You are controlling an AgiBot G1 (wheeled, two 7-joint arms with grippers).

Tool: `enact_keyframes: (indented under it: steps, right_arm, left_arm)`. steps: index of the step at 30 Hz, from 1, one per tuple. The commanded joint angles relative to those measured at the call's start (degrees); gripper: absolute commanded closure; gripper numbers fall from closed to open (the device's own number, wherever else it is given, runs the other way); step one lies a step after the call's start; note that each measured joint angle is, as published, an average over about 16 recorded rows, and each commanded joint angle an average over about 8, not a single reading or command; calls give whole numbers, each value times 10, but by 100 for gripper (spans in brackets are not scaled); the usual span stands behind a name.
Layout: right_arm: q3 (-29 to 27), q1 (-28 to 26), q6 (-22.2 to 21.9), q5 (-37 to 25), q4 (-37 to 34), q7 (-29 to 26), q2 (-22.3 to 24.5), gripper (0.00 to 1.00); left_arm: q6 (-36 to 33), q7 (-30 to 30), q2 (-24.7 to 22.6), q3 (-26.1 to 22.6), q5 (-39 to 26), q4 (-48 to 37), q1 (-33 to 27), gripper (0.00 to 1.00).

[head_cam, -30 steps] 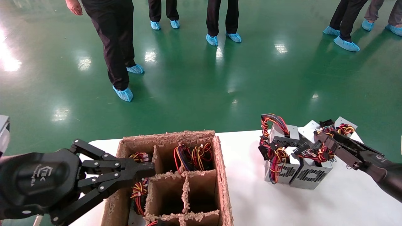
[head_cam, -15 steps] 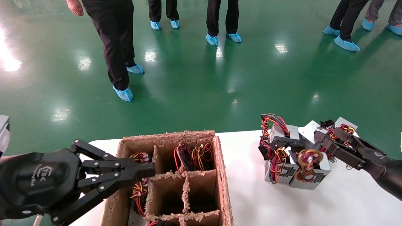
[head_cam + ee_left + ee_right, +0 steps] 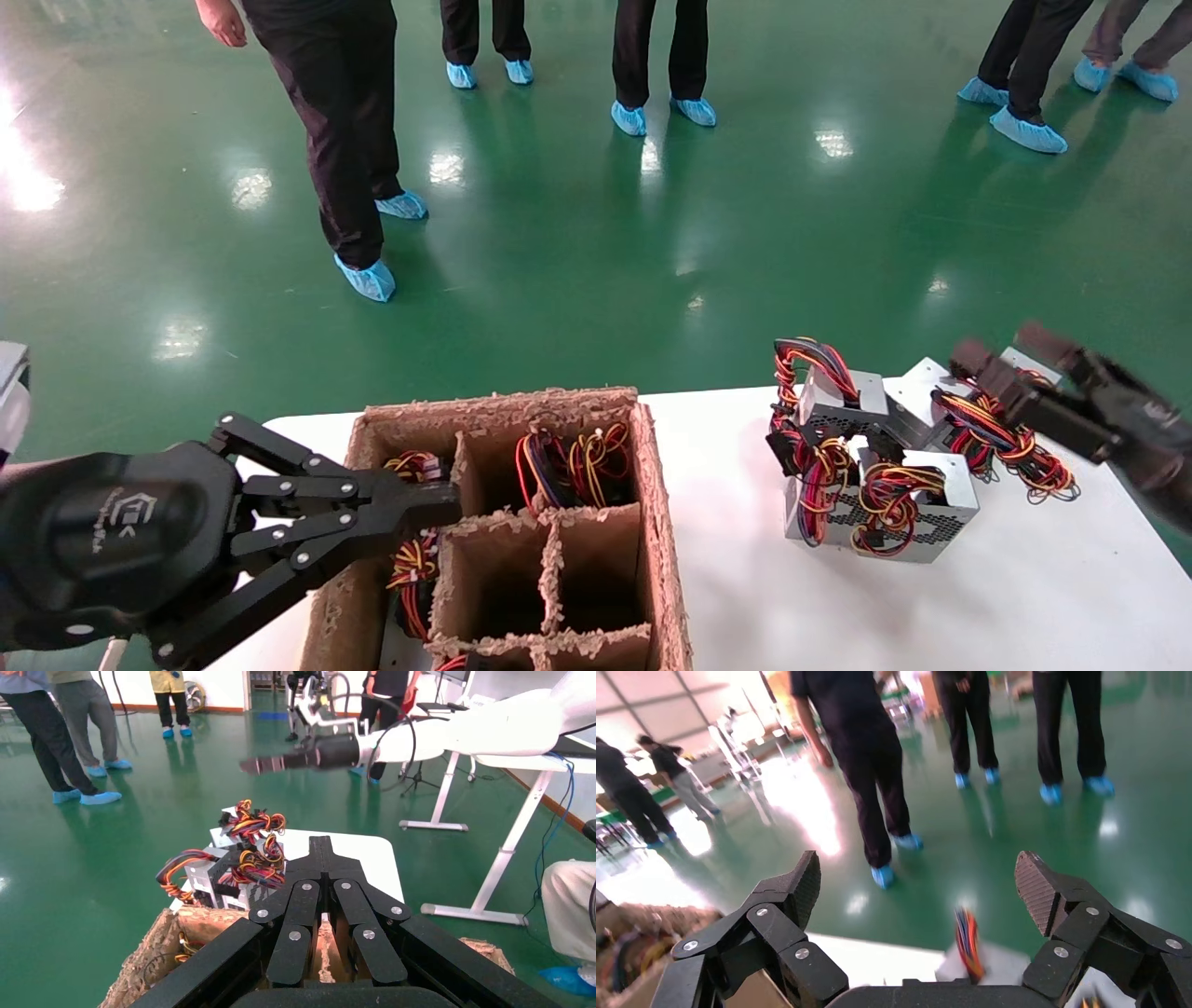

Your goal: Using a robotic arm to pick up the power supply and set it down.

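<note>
With its jaws wide and empty, the right end effector [image 3: 1020, 363] hovers over the power supply [image 3: 917, 517] near the tabletop's [image 3: 745, 596] right edge, where trailing wires could snag its fingers.

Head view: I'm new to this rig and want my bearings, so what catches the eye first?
The cluster of silver power supplies with bright red and yellow wires on the white table, to the robot's right. The right tool hangs open above them, empty. The left tool rests shut over the brown divided cardboard box, with people in blue shoe covers standing beyond.
</note>
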State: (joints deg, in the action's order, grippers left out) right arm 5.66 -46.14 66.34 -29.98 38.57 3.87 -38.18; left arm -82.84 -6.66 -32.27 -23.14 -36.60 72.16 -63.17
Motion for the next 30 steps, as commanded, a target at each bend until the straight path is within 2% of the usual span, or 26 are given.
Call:
enact_keyframes:
  steps: [1, 7, 17, 18, 25, 26, 30]
  right_arm:
    - [-7, -3, 8, 8, 3, 9, 0, 0]
    - [-9, -15, 22, 8, 21, 12, 3, 0]
    - [10, -38, 51, -12, 76, -14, 7, 0]
    - [12, -41, 54, -14, 82, -17, 8, 0]
    - [25, -57, 74, -29, 121, -36, 11, 0]
    - [27, -60, 77, -32, 127, -39, 12, 0]
    - [35, -69, 89, -41, 150, -50, 14, 0]
  left_arm:
    - [0, 0, 0, 0, 0, 0, 0, 100]
    - [0, 0, 0, 0, 0, 0, 0, 100]
    - [0, 0, 0, 0, 0, 0, 0, 100]
    - [0, 0, 0, 0, 0, 0, 0, 91]
    - [0, 0, 0, 0, 0, 0, 0, 3]
    - [0, 0, 0, 0, 0, 0, 0, 0]
    - [0, 0, 0, 0, 0, 0, 0, 0]
